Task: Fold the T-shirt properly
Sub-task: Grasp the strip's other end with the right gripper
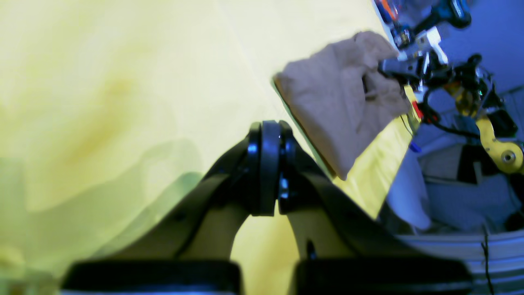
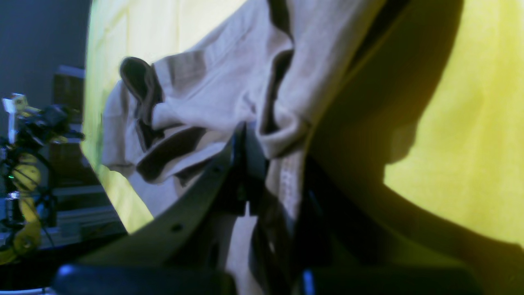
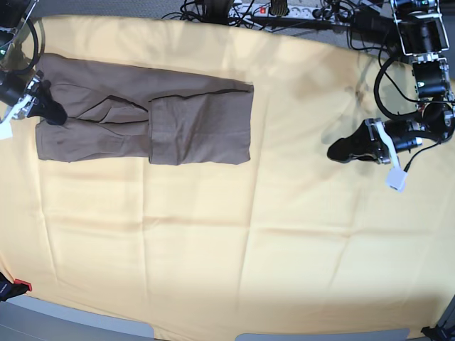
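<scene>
Two robot arms work over a wide pale-yellow cloth (image 3: 270, 241) that covers the table almost edge to edge. Most of this cloth lies bare: the whole near half and the middle give broad open room, with only soft creases crossing it. Along the far edge runs a tangle of dark cables (image 3: 284, 14).

In the base view, the T-shirt (image 3: 142, 117) lies in the far left part of the cloth, a taupe, soft, matte fabric folded into a long band. Its right end is doubled over into a neat, darker rectangle with a straight edge; its left end is looser, with shallow wrinkles, and reaches close to the cloth's left border.

At that left end sits the right gripper (image 3: 48, 108), black and slim. The right wrist view shows its fingers (image 2: 235, 164) drawn together, pinching a bunched fold of the shirt, with a stitched hem running down between them and crumpled layers piled just beyond.

Well apart, on the far right, the left gripper (image 3: 341, 151) hovers over bare yellow cloth near the right edge. Its own wrist view shows the black fingers (image 1: 268, 164) pressed flat together, holding nothing, with the shirt seen far off beyond them.
</scene>
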